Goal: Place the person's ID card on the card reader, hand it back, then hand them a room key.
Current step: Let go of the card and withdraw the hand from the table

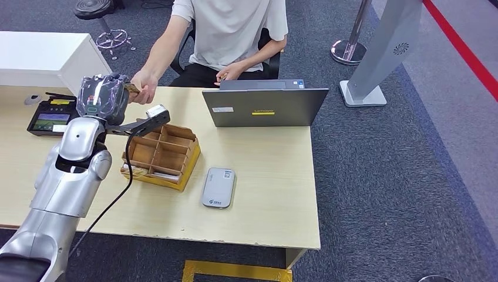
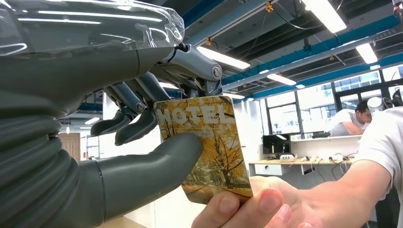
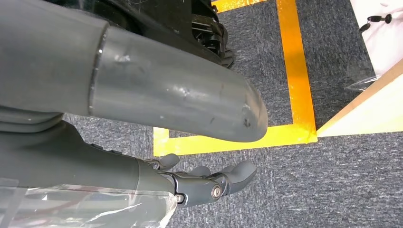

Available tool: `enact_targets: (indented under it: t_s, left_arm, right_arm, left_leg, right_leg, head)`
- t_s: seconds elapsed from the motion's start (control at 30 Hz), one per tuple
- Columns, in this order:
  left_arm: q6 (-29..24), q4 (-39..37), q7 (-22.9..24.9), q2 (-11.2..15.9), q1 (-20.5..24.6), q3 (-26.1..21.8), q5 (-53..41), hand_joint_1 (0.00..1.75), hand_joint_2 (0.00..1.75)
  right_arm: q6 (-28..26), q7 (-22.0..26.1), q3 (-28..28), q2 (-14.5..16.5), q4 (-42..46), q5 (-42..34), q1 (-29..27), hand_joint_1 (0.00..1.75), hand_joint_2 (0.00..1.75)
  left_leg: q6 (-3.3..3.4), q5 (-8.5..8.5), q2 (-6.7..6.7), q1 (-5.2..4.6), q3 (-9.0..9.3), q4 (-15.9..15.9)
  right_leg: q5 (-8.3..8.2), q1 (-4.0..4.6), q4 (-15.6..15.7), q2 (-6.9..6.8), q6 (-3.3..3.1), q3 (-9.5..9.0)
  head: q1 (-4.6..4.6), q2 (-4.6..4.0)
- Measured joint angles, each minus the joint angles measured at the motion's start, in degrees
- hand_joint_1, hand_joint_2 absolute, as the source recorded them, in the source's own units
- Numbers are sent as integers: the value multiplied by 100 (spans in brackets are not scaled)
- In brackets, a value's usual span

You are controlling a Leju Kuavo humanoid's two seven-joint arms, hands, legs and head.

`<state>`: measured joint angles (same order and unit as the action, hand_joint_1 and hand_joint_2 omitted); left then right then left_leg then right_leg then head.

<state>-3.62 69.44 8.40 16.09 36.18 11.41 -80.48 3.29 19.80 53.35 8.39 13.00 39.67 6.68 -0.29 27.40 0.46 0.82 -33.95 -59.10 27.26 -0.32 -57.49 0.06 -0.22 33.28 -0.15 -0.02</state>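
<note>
My left hand (image 1: pixel 103 97) is raised over the far side of the table and pinches a room key card (image 2: pixel 209 142) between thumb (image 2: pixel 157 166) and fingers. The card is printed "HOTEL" over an autumn tree picture. A seated person's hand (image 2: pixel 252 204) grips the card's other end; in the head view that hand (image 1: pixel 144 88) meets mine at the card (image 1: pixel 133 88). A grey-white card reader (image 1: pixel 218 188) lies flat on the table with nothing on it. My right hand (image 3: pixel 204 183) hangs over the carpet, holding nothing, thumb apart from the fingers.
A wooden divided box (image 1: pixel 161 155) with cards in it stands below my left wrist. A black terminal (image 1: pixel 50 117) sits at the table's far left, an open laptop (image 1: pixel 264 106) in front of the person. Yellow floor tape (image 3: pixel 294 85) runs by the table's corner.
</note>
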Motion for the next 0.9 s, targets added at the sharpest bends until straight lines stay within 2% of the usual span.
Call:
enact_targets:
  t_s: [0.07,0.23,0.9]
  left_arm:
    - [-59,3,-9,0,-1,0,10,0,175]
    - [-302,33,-66,0,-2,0,46,0,175]
    - [-307,99,-77,2,-25,0,46,0,175]
  right_arm:
    - [0,1,0,0,0,0,0,0,0]
    - [1,-1,0,0,0,0,10,0,0]
    - [5,-2,0,0,0,-2,11,0,0]
  left_leg:
    - [0,1,0,0,0,0]
    - [2,1,-8,-1,1,0]
    - [0,-11,-9,0,7,0]
  right_leg:
    - [0,0,0,0,0,0]
    - [1,-1,0,-9,1,-3]
    - [-9,-1,-3,-9,-1,-10]
  head:
    - [0,0]
    - [1,0]
    - [0,0]
